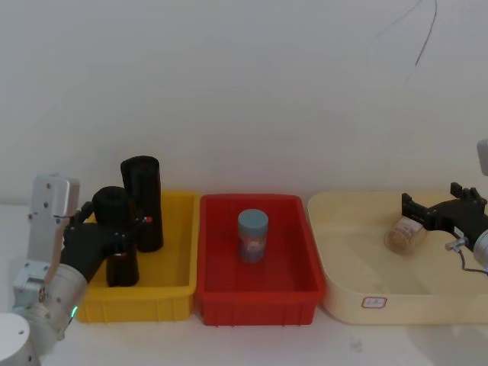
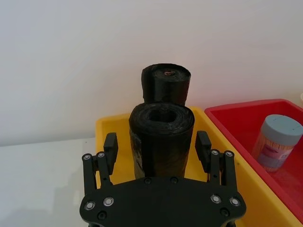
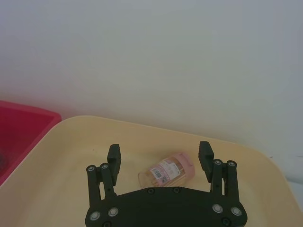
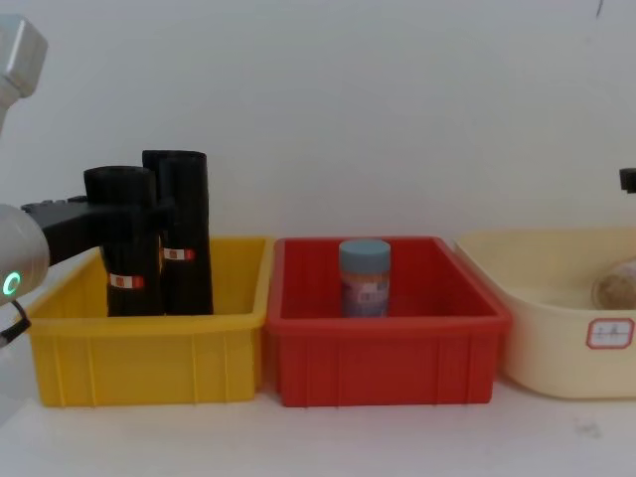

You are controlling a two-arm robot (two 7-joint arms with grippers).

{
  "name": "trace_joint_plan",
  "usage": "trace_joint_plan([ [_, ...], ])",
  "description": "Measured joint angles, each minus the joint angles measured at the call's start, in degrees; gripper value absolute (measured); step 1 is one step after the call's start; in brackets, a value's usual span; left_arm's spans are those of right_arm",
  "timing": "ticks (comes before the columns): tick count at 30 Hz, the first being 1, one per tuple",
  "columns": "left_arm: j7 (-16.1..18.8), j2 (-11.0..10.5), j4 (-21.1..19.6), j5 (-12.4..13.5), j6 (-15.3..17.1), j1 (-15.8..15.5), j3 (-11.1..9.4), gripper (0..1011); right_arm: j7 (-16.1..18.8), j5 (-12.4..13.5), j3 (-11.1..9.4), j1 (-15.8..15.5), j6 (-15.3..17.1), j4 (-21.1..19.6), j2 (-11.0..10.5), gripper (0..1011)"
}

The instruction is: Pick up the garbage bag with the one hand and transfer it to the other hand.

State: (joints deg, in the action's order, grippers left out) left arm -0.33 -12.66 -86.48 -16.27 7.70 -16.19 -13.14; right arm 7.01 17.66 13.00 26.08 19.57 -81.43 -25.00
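Two black rolls stand upright in the yellow bin (image 1: 175,290). The shorter, nearer one with a red-and-white band is the garbage bag (image 1: 112,210) (image 2: 161,137) (image 4: 124,238). My left gripper (image 1: 114,240) (image 2: 157,142) (image 4: 129,214), on the arm with the green ring, is open. Its fingers (image 2: 110,144) straddle the garbage bag's upper part, with a small gap on each side. Just behind it stands the taller black roll (image 1: 142,198) (image 2: 166,85). My right gripper (image 1: 412,213) (image 3: 159,152) hangs open over the cream tub (image 1: 358,305) at the far right.
A red bin (image 1: 259,293) in the middle holds an upright jar with a blue lid (image 1: 252,235). A clear jar (image 1: 404,235) (image 3: 168,171) lies on its side in the cream tub, below the right gripper. A white wall runs close behind the bins.
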Motion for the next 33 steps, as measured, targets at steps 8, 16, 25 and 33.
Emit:
trace_joint_plan([
  [8, -0.43, 0.70, 1.82, 0.74, -1.12, -1.16, -0.27, 1001, 0.00, 0.00, 0.00, 0.00, 0.00, 0.00, 0.00, 1001],
  [16, -0.74, 1.11, 2.92, 1.18, -1.81, -1.85, -0.42, 930, 0.00, 0.00, 0.00, 0.00, 0.00, 0.00, 0.00, 1001],
  [25, -0.89, 1.36, 3.53, 1.43, -2.15, -2.22, -0.48, 697, 0.00, 0.00, 0.00, 0.00, 0.00, 0.00, 0.00, 1001],
  [33, -0.95, 1.47, 3.81, 1.52, -2.32, -2.40, -0.54, 535, 0.00, 0.00, 0.00, 0.00, 0.00, 0.00, 0.00, 1001],
])
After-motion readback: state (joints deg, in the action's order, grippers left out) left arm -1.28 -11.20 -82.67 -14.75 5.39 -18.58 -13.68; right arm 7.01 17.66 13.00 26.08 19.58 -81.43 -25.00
